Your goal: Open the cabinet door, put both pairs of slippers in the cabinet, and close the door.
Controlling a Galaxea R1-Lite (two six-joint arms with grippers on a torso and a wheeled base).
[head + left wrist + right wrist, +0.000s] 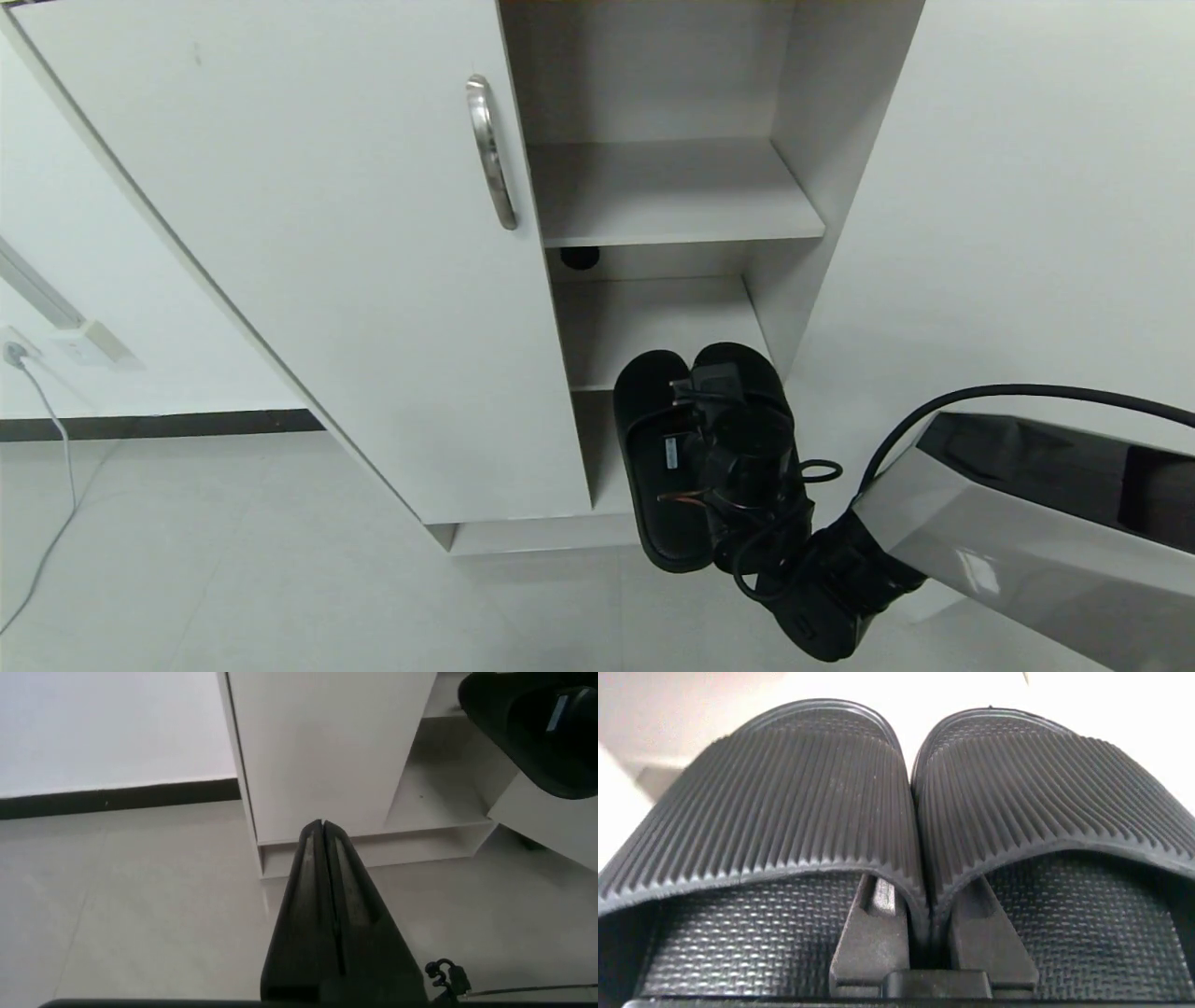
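Slippers (pixel 653 448), one black pair side by side, hang in front of the open lower part of the cabinet (pixel 840 140), toes towards it and not yet inside. We hold them in the right gripper (pixel 924 952), whose fingers (pixel 868 943) are pinched on the two inner strap edges where they meet. The left gripper (pixel 322 835) is closed on nothing, well above the floor (pixel 140 905) and apart from the cabinet. As we judge it, the step is carrying this pair in. We should keep the soles level, steer between the door (pixel 327 233) edge and the right side wall, pass under the upper shelf (pixel 663 191), and let go only once both soles rest flat on the lower shelf (pixel 644 327), deep enough for the door to close.
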